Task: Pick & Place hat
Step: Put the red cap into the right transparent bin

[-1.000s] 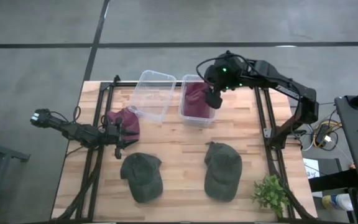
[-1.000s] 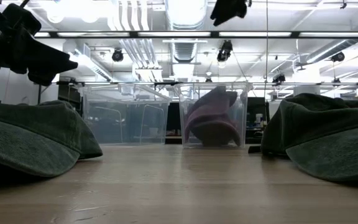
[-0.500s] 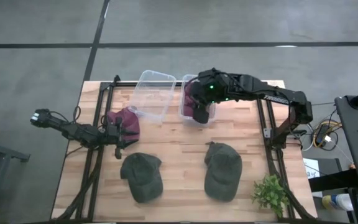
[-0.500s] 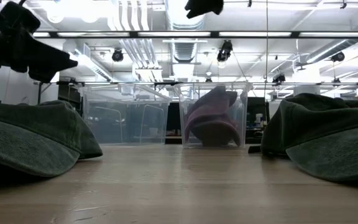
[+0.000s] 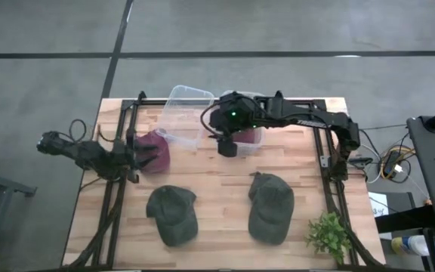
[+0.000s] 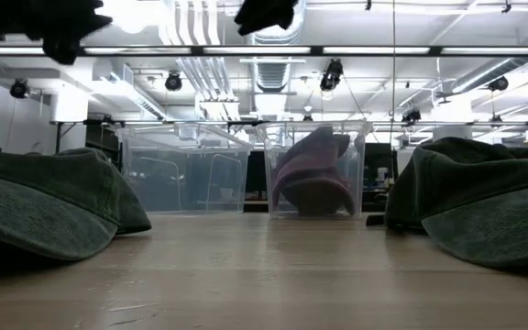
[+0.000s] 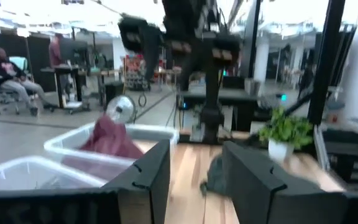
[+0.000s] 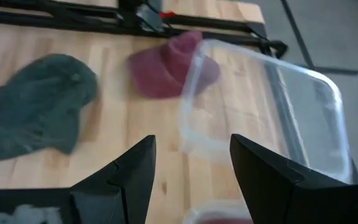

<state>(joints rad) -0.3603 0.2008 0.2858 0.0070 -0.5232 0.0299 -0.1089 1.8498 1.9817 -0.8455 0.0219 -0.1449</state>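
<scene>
A maroon hat point(image 5: 157, 149) lies on the table near its left edge and also shows in the right wrist view point(image 8: 166, 65). My left gripper point(image 5: 136, 160) hovers part open with its fingers over it, raised above the table point(image 6: 62, 23). A second maroon hat point(image 6: 314, 174) sits inside the right clear bin point(image 5: 242, 136). My right gripper point(image 5: 227, 145) hangs part open above that bin's near left corner, high over the table point(image 6: 264, 14). Beside it stands the empty left bin point(image 5: 187, 113). Two green hats point(image 5: 172, 214) point(image 5: 270, 205) rest crown up near the front.
A small potted plant point(image 5: 329, 236) stands at the table's near right corner. Black frame rails point(image 5: 123, 121) run along both sides of the table. Bare wood point(image 5: 217, 181) lies between the bins and the green hats.
My right gripper has swung from above the right bin toward the table's left and near side, ending over the bin's near left corner. My left gripper has risen and drawn back a little toward the left edge, uncovering more of the maroon hat.
</scene>
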